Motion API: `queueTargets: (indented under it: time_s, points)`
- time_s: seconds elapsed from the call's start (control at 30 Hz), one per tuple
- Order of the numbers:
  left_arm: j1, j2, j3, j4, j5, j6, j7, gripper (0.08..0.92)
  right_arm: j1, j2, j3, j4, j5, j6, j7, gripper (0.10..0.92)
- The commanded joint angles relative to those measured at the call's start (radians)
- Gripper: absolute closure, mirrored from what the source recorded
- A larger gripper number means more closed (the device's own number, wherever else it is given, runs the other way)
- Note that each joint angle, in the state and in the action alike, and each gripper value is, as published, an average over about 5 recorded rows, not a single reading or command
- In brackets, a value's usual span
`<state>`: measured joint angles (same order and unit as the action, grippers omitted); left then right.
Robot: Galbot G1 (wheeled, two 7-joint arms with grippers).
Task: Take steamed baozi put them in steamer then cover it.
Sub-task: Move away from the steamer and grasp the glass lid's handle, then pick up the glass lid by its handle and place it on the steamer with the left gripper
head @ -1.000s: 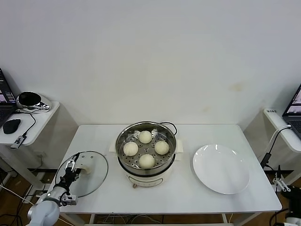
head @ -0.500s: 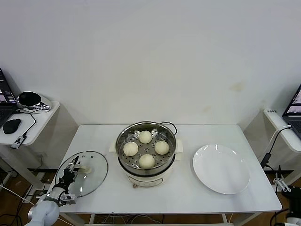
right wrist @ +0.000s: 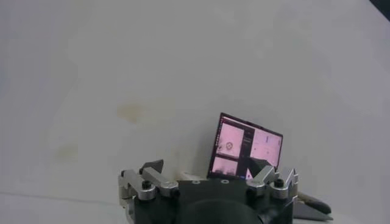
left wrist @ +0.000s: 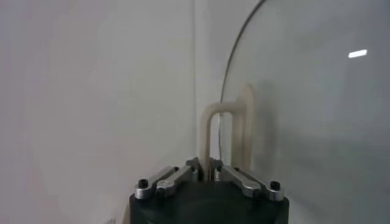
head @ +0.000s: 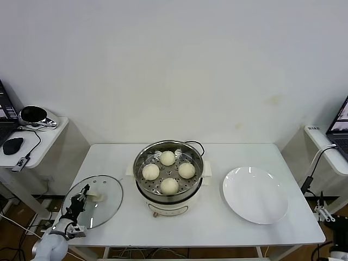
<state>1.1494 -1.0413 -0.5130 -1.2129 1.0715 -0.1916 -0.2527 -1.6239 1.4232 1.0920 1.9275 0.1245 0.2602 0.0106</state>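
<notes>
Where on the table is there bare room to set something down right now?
Bare table along the front edge, between the steamer and the white plate. The left end is crowded: the cover lies there under the left gripper.

We see even, bright overhead light: soft shadows under the steamer (head: 169, 173) on the bench (head: 217, 223), small glints on the plate (head: 255, 194). The cover (left wrist: 304, 103) catches one bright reflection in our left wrist view, slightly hazy.
</notes>
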Motion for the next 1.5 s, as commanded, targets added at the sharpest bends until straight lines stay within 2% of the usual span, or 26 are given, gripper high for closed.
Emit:
queueTargets:
  time_s: [0.03, 0.3, 0.53, 0.67, 0.8, 0.97, 1.07, 1.27, 1.5]
  points:
    - [0.126, 0.008, -0.056, -0.265, -0.093, 0.106, -0.014, 0.85, -0.005, -0.007, -0.019, 0.005, -0.001, -0.002, -0.002, 0.203]
    - [0.321, 0.054, -0.151, -0.631, -0.218, 0.397, 0.072, 0.85, -0.007, -0.009, -0.062, 0.016, -0.019, -0.001, -0.005, 0.203]
    - [0.32, 0.118, -0.208, -0.807, -0.258, 0.564, 0.173, 0.85, -0.01, -0.009, -0.094, 0.024, -0.036, -0.001, -0.007, 0.203]
    - [0.273, 0.165, -0.128, -0.882, -0.289, 0.637, 0.217, 0.85, -0.015, -0.006, -0.1, 0.034, -0.044, -0.004, -0.007, 0.203]
    - [0.196, 0.205, 0.016, -0.931, -0.279, 0.719, 0.238, 0.85, -0.012, 0.009, -0.114, 0.035, -0.076, -0.004, -0.007, 0.203]
    - [0.041, 0.245, 0.246, -0.893, -0.24, 0.786, 0.261, 0.85, 0.008, 0.045, -0.137, 0.022, -0.143, -0.009, 0.007, 0.203]
    - [-0.067, 0.207, 0.349, -0.843, -0.208, 0.813, 0.279, 0.85, 0.022, 0.066, -0.144, 0.011, -0.19, -0.019, 0.029, 0.203]
    - [-0.246, 0.055, 0.521, -0.788, -0.031, 0.863, 0.379, 0.85, 0.045, 0.067, -0.147, -0.004, -0.213, -0.038, 0.062, 0.203]
    - [-0.33, -0.101, 0.623, -0.718, 0.11, 0.886, 0.474, 0.85, 0.057, 0.078, -0.162, -0.014, -0.237, -0.036, 0.071, 0.203]
